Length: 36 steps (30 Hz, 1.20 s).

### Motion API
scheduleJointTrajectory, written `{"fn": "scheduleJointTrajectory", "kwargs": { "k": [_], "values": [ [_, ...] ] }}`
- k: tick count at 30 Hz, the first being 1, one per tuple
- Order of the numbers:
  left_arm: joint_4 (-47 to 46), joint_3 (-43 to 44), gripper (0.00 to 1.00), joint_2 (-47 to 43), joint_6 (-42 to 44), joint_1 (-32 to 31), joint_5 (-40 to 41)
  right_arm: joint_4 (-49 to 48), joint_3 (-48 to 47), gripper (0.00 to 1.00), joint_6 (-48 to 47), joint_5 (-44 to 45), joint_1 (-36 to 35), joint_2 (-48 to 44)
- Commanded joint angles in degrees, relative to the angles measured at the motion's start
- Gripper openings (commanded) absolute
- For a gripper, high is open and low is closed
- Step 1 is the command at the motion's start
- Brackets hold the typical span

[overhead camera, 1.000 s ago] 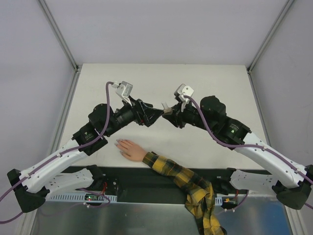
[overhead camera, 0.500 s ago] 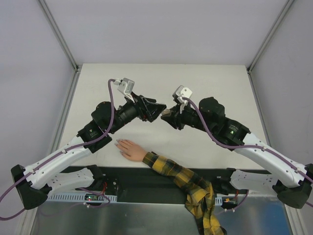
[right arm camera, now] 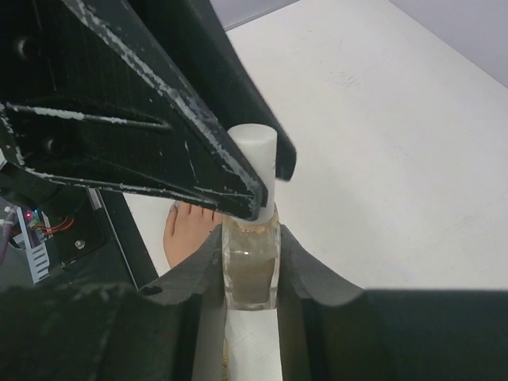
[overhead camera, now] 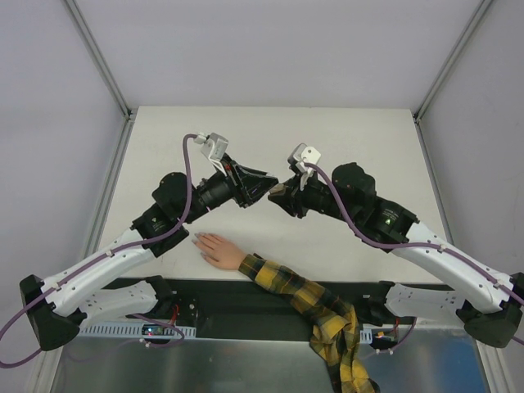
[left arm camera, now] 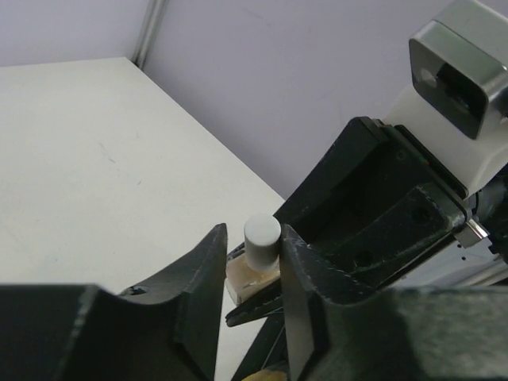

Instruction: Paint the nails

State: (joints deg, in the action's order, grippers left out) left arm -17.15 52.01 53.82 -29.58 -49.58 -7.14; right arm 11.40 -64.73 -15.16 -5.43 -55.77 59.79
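A small clear bottle of nail polish (right arm camera: 251,266) with a white cap (right arm camera: 255,151) is held above the middle of the table. My right gripper (right arm camera: 251,246) is shut on the bottle's glass body. My left gripper (left arm camera: 255,246) faces it and is closing round the white cap (left arm camera: 262,238). In the top view the two grippers meet tip to tip, left gripper (overhead camera: 267,186) against right gripper (overhead camera: 280,193). The flesh-coloured hand (overhead camera: 217,250) lies flat near the front edge, below them. Its nails (overhead camera: 197,241) are small but can be made out. The hand (right arm camera: 186,230) also shows under the bottle.
A yellow-and-black plaid sleeve (overhead camera: 303,299) runs from the hand down over the front edge and the black rail (overhead camera: 246,296). The white table (overhead camera: 270,131) is walled by grey panels with metal posts at the back corners.
My left gripper has moved right towards the right gripper and its jaws are closing round the bottle's cap. The right gripper has barely shifted, and the hand and sleeve have stayed put.
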Motion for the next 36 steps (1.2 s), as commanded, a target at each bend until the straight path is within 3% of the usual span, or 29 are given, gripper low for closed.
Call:
{"fn": "scheduleJointTrajectory", "kwargs": {
  "k": [1,4,7,10,11,14,19,23,24,26,27,28,31,36],
  "values": [
    [-3.16,-1.56,0.25,-1.44,0.84,-0.60,-6.13,-3.84,-3.21,0.00,1.80,-1.25,-0.39,-0.99],
    [-4.47,-2.44,0.04,-1.44,2.07,-0.69,-10.25,-4.01,-3.74,0.00,2.50,-3.09,-0.22,-1.34],
    [-7.28,-3.05,0.00,-1.00,6.02,-0.52,-22.53,-5.68,-2.43,0.00,2.41,-9.66,-0.13,-3.10],
    [-10.26,-3.67,0.00,-1.17,8.05,-0.52,-34.76,-7.88,-2.51,0.00,1.89,-31.15,0.74,-4.24],
    [-12.10,-4.45,0.00,-1.26,7.35,-0.52,-37.22,-8.32,-3.12,0.00,2.06,-43.92,0.84,-4.50],
    [-20.10,-6.30,0.00,-1.44,3.50,-0.43,-45.41,-19.35,-1.20,0.00,8.28,-58.68,0.84,-6.08],
    [-30.83,-7.54,0.00,0.75,-5.38,-0.52,-47.88,-20.19,-1.98,0.00,11.02,-59.08,0.84,-6.44],
    [-28.58,-5.35,0.00,2.25,-7.95,-0.43,-47.89,-18.45,-1.01,0.00,9.72,-54.97,1.01,-7.58],
    [-26.56,-4.56,0.05,2.16,-7.51,-0.43,-47.45,-17.12,-1.27,0.00,9.19,-53.99,1.19,-7.58],
    [-20.76,-1.67,0.31,1.55,-5.15,-0.43,-45.44,-12.31,-2.76,0.00,6.82,-51.54,1.28,-7.15],
    [-15.34,-0.86,0.49,0.33,-4.00,-0.51,-44.64,-10.10,-3.12,0.00,5.59,-50.39,1.19,-7.23],
    [-13.37,-0.33,0.56,-0.64,-3.03,-0.43,-43.67,-8.43,-3.56,0.00,4.53,-49.34,1.27,-7.23],
    [-6.60,0.20,0.73,-4.77,1.01,-0.52,-38.23,-3.15,-3.56,0.00,1.10,-41.61,1.19,-6.97],
    [0.18,0.73,0.84,-11.10,3.04,-0.43,-23.84,1.78,-5.76,0.00,0.66,-28.33,0.84,-4.08]
  ]
}}
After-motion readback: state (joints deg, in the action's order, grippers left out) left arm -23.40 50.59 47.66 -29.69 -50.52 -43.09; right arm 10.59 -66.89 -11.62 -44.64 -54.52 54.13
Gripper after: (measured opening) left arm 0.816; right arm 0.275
